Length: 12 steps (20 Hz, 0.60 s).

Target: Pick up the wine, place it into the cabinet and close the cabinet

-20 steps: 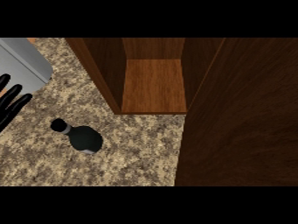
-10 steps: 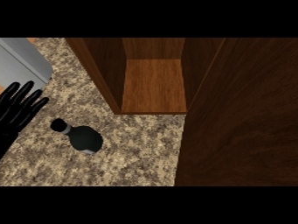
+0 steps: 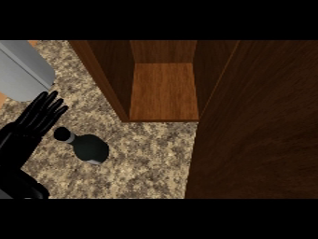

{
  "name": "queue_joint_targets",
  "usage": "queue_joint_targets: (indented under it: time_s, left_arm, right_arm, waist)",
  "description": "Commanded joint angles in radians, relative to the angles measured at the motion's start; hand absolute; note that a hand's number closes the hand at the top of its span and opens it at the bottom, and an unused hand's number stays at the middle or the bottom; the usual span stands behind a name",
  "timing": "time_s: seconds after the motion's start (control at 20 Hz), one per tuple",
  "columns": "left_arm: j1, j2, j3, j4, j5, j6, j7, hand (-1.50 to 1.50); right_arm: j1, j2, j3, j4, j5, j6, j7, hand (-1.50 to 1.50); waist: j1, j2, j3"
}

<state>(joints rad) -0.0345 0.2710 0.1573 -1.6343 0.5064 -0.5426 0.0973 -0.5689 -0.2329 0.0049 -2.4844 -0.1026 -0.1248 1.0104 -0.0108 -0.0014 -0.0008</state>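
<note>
Open brown wooden cabinet [image 3: 162, 88] upper centre, nothing inside. Speckled granite table [image 3: 148, 154] carrying dark glass wine bottle [image 3: 86, 145] at lower left, ungrasped. Black left hand [image 3: 25, 130] just beside, fingers straight, holding nothing. Pick, place, close all remaining.

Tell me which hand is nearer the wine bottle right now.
Left. The left hand sits just left of the wine bottle, fingers straight, close to its neck. The right hand is not in view.
</note>
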Motion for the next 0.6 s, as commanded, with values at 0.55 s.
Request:
queue_joint_targets:
  time_s: [0.55]
  left_arm:
    - [-0.03,-0.019,0.003,0.332,-0.225,-0.124,-0.283,-1.5]
  right_arm:
    - [-0.015,-0.007,-0.041,-0.089,-0.103,-0.003,0.054,-1.5]
  waist:
    - [0.004,0.0,0.0]
